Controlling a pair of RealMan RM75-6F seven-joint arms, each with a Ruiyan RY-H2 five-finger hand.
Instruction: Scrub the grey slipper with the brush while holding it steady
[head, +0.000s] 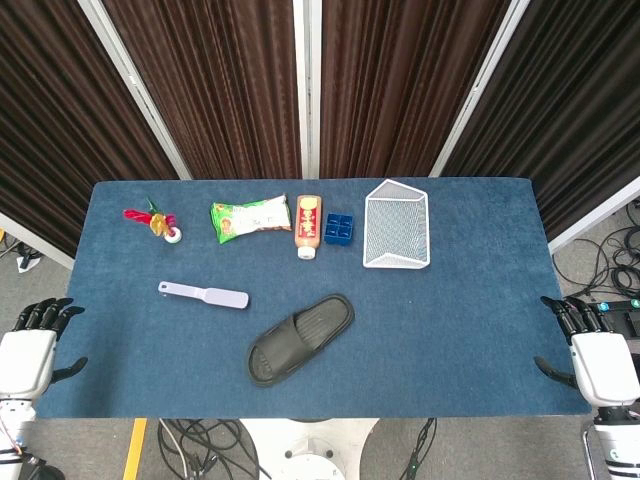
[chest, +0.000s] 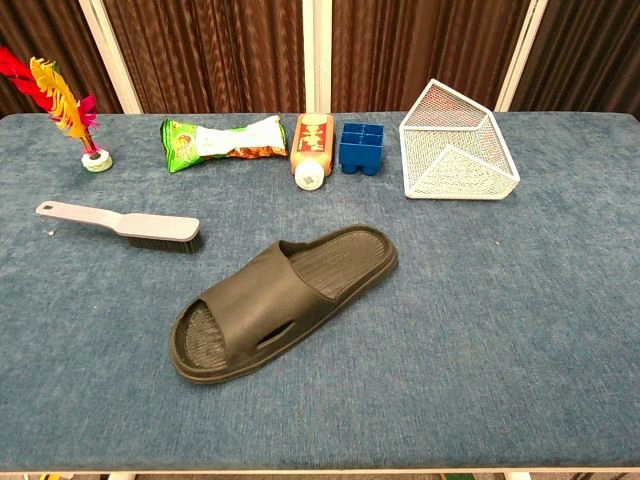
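The slipper (head: 300, 338) lay sole-down near the front middle of the table (head: 470, 330), its toe toward eight o'clock and its heel toward two. The brush (head: 203, 294) rested flat at about ten o'clock from it, well apart, bristles down and handle pointing off to nine.

Neither hand had anything in it. The left hand (head: 32, 345) hung off the table's edge at nine o'clock, fingers apart and empty. The right hand (head: 590, 350) hung off the edge at three o'clock, likewise spread and holding nothing.

Along the far side, toward twelve, stood a row: a shuttlecock (head: 160, 222), a snack bag (head: 250, 217), a bottle (head: 308, 226) on its side, a blue tray (head: 340, 229) just beside it, and a wire basket (head: 397, 224) tipped over.
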